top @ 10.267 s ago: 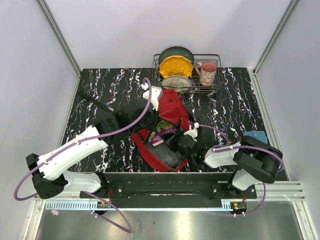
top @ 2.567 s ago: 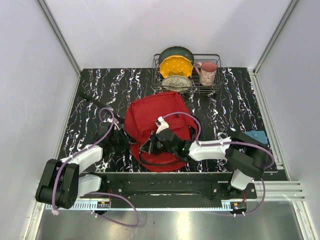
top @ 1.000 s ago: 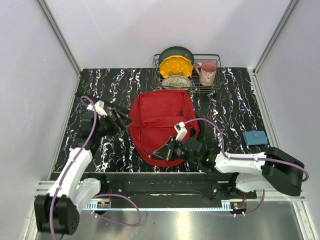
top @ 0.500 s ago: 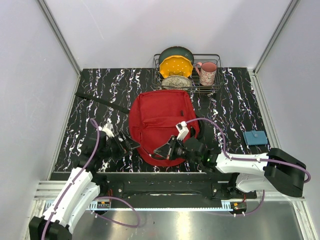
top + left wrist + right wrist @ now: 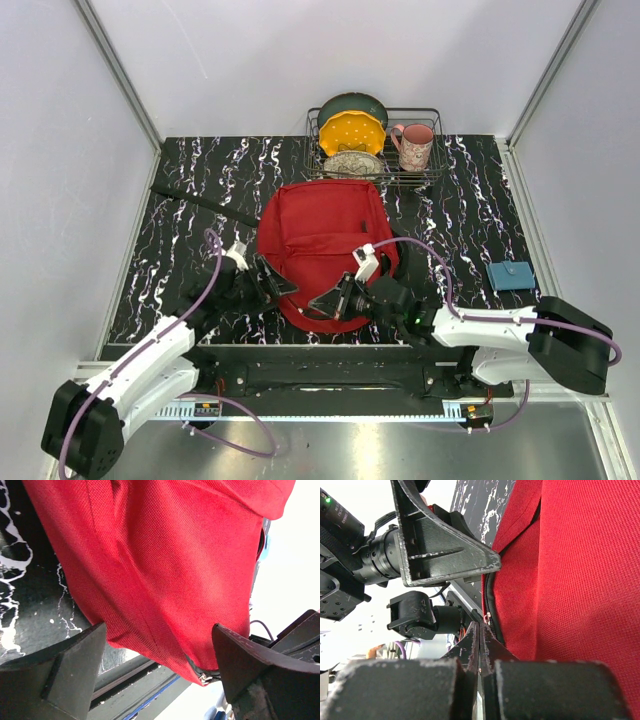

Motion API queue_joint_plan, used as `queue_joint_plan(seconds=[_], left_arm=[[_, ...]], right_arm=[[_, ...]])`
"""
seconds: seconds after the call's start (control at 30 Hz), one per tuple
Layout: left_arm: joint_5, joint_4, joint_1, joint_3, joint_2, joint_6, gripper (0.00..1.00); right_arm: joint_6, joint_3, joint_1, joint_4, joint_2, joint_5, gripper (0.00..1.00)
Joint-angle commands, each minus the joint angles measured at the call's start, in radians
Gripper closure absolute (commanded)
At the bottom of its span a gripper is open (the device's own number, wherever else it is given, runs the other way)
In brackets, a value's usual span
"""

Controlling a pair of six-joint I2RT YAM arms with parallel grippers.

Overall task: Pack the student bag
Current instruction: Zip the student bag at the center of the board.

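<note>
The student bag (image 5: 320, 235) is a large red backpack lying flat on the black marbled table. Its red fabric (image 5: 165, 565) fills the left wrist view. My left gripper (image 5: 277, 286) is open at the bag's near-left edge, and its two fingers (image 5: 60, 675) straddle a corner of the bag beside the black zipper (image 5: 200, 676). My right gripper (image 5: 325, 305) is at the bag's near edge. Its fingertips (image 5: 480, 628) are pressed together right at the small metal zipper pull (image 5: 486, 616) of the black zipper line.
A wire dish rack (image 5: 432, 118) at the back holds plates and a pink mug (image 5: 415, 145). A small blue wallet-like thing (image 5: 510, 275) lies at the right. A thin black strap of the bag lies at the left. The metal rail (image 5: 320, 365) runs just below the bag.
My left arm has come down to the bag's near-left edge, and its fingers now straddle the corner. The right gripper has moved too, and the bag now lies spread flat.
</note>
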Motion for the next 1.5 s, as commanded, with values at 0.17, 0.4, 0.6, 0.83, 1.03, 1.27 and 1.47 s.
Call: queue_joint_plan(seconds=[0.17, 0.4, 0.6, 0.83, 1.03, 1.27, 1.47], left_arm=[[-0.101, 0.155, -0.048, 0.015, 0.037, -0.052, 0.46], [-0.172, 0.063, -0.046, 0.056, 0.031, 0.002, 0.81], [-0.187, 0.031, -0.029, 0.07, 0.014, 0.02, 0.95], [-0.16, -0.032, 0.055, 0.074, -0.021, 0.078, 1.0], [-0.14, -0.129, 0.162, 0.105, -0.066, 0.158, 1.0], [-0.083, -0.187, 0.285, 0.148, -0.087, 0.223, 1.0], [-0.053, -0.208, 0.326, 0.174, -0.078, 0.253, 1.0]], right_arm=[[0.017, -0.043, 0.005, -0.001, -0.093, 0.002, 1.0], [0.047, -0.111, 0.005, -0.073, -0.22, 0.06, 1.0], [0.046, -0.132, 0.006, -0.169, -0.34, 0.115, 1.0], [0.055, -0.162, 0.005, -0.36, -0.541, 0.225, 1.0], [0.029, -0.148, 0.003, -0.5, -0.688, 0.3, 1.0], [-0.017, -0.088, 0.003, -0.574, -0.668, 0.316, 1.0], [0.006, -0.089, 0.003, -0.56, -0.627, 0.296, 1.0]])
